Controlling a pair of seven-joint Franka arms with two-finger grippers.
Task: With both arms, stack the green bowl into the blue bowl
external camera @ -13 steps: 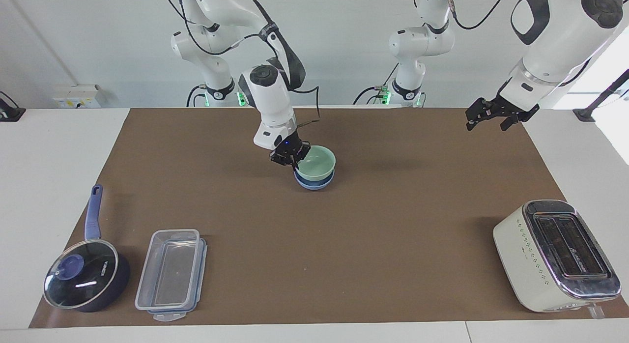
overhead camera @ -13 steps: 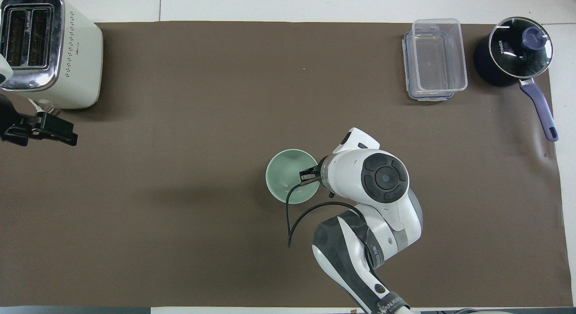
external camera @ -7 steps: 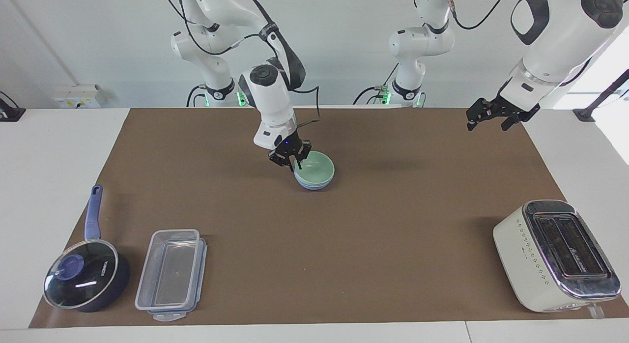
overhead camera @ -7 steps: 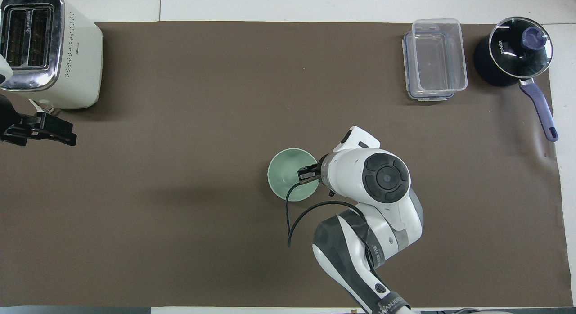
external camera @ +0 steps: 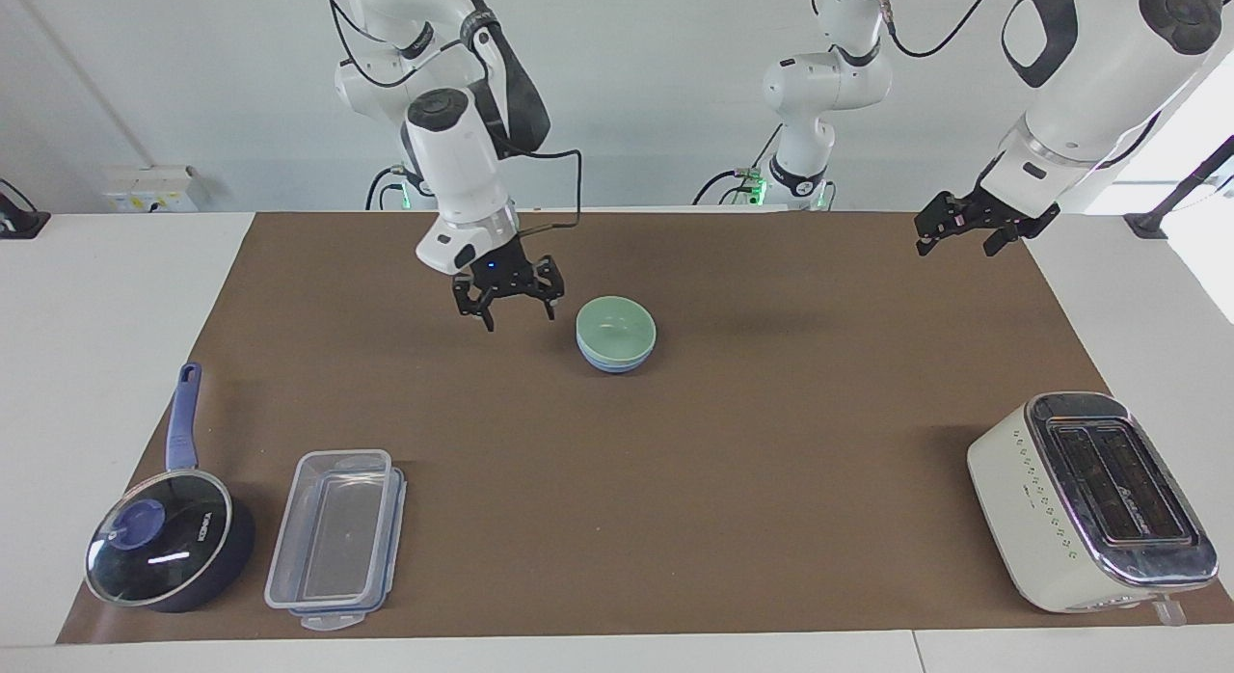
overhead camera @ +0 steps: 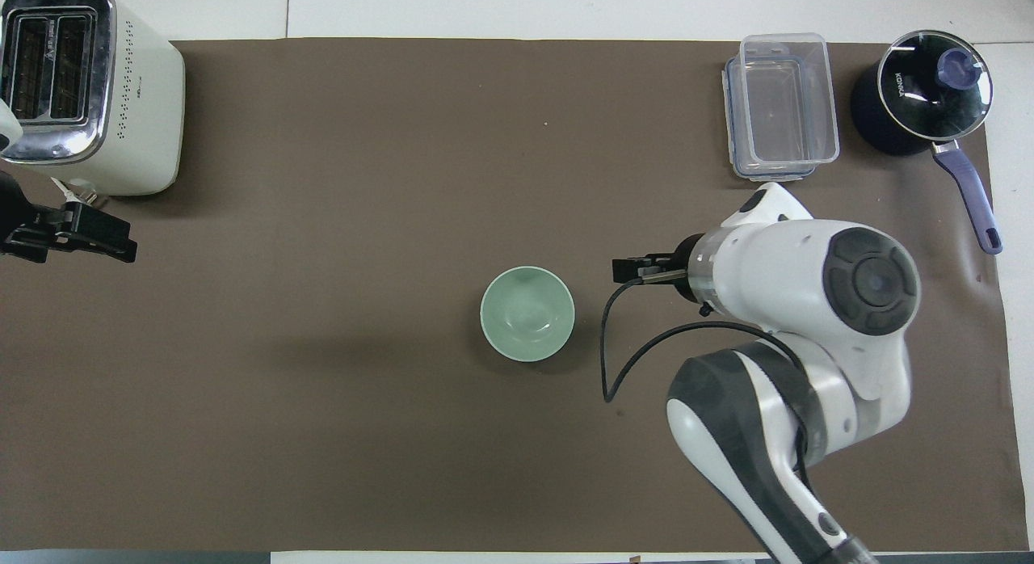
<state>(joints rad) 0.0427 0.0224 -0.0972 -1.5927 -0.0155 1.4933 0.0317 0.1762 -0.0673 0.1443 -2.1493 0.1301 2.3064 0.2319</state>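
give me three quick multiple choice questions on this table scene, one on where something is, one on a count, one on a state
1. Where is the green bowl?
A. nested in the blue bowl
B. in the clear container
C. on the toaster

2. How many bowls are there?
A. one
B. two
C. four

3. The right gripper is:
A. shut on the green bowl
B. shut on the saucepan
C. open, holding nothing

A: only the blue rim shows under the green bowl.
B: one green, one blue.
C: its fingers are spread over bare mat beside the bowls.

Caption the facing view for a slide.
Green bowl nested in blue bowl; right gripper open beside them, left gripper waiting.
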